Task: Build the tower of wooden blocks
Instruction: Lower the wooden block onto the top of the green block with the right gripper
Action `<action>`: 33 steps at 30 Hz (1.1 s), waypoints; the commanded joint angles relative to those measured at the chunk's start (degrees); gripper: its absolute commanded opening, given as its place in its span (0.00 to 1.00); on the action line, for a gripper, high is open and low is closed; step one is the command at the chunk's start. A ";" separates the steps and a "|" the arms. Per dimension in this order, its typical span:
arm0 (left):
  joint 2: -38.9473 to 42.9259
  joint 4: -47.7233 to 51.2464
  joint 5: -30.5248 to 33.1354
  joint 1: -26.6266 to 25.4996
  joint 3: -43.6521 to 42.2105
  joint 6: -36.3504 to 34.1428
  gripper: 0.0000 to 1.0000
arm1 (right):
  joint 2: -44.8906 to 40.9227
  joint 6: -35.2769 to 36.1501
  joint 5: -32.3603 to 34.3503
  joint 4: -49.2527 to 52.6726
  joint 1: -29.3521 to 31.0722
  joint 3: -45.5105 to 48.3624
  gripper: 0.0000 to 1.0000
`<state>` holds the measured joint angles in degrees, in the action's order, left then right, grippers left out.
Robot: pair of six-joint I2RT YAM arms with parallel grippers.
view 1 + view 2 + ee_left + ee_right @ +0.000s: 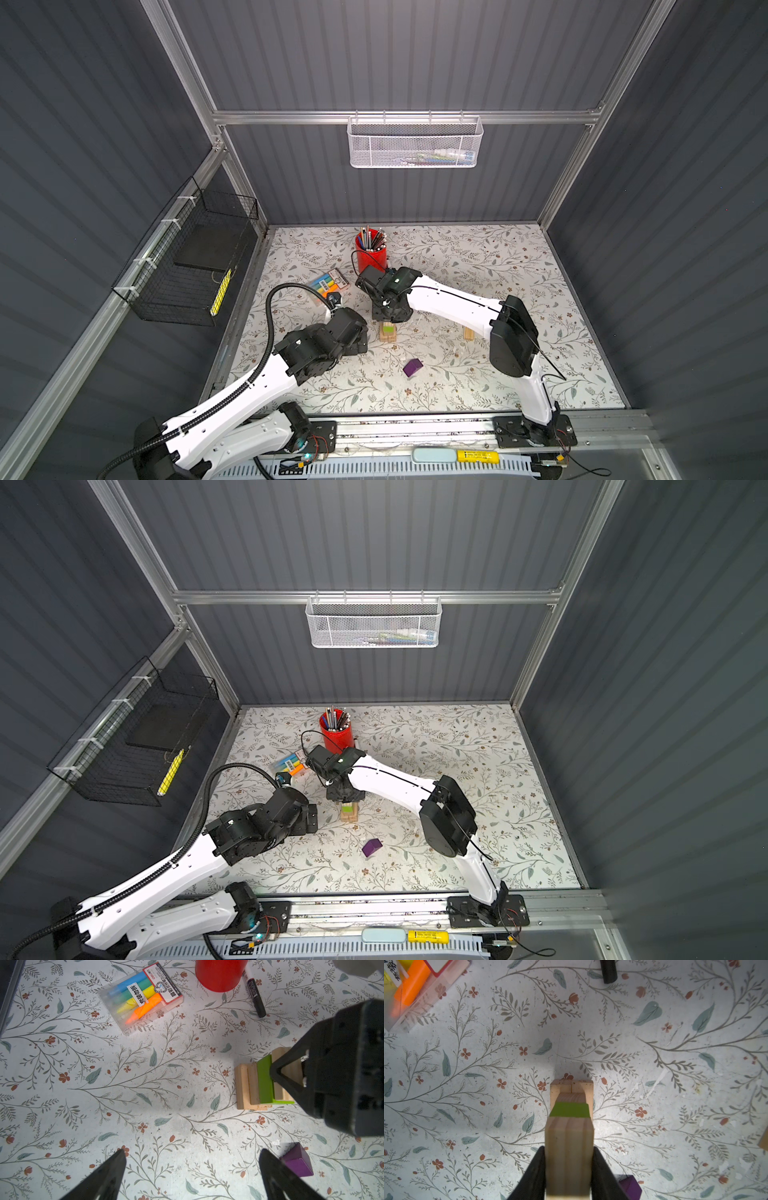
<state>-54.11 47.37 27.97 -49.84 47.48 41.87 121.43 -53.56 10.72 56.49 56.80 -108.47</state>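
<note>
The wood block tower (388, 334) (349, 813) stands mid-table: crossed pale planks with a lime-green block (265, 1078) (570, 1109) on top. My right gripper (569, 1148) (390, 318) hangs straight over the tower and is shut on a pale wood block (569, 1136), which lies lengthwise over the green one. Whether that block rests on the tower I cannot tell. The purple block (412, 368) (297, 1160) lies alone on the mat nearer the front. My left gripper (192, 1151) is open and empty over bare mat left of the tower. More pale wood blocks (468, 333) lie under the right arm.
A red pencil cup (371, 253) stands behind the tower, a black marker (254, 993) lies beside it, and a pack of highlighters (330, 282) lies to its left. A white mesh basket (415, 141) hangs on the back wall and a black wire basket (187, 266) on the left wall.
</note>
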 commanded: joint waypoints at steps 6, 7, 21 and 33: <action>0.14 0.90 1.11 -0.24 -0.01 0.73 1.00 | 2.14 0.54 0.17 2.05 0.39 -2.19 0.42; 0.15 0.88 1.18 -0.24 -0.02 0.62 1.00 | 2.09 0.48 0.05 2.04 0.39 -2.19 0.43; 0.15 1.05 1.22 -0.21 -0.01 0.50 1.00 | 2.21 0.20 -1.08 0.39 0.35 -0.57 0.43; -0.11 1.05 1.01 -0.25 0.32 0.56 1.00 | 0.75 0.45 -0.05 1.06 0.31 -0.32 0.46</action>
<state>-54.11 47.37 28.12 -49.84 47.48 41.87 122.54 -53.39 9.45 56.62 56.84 -109.38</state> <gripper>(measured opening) 0.997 0.457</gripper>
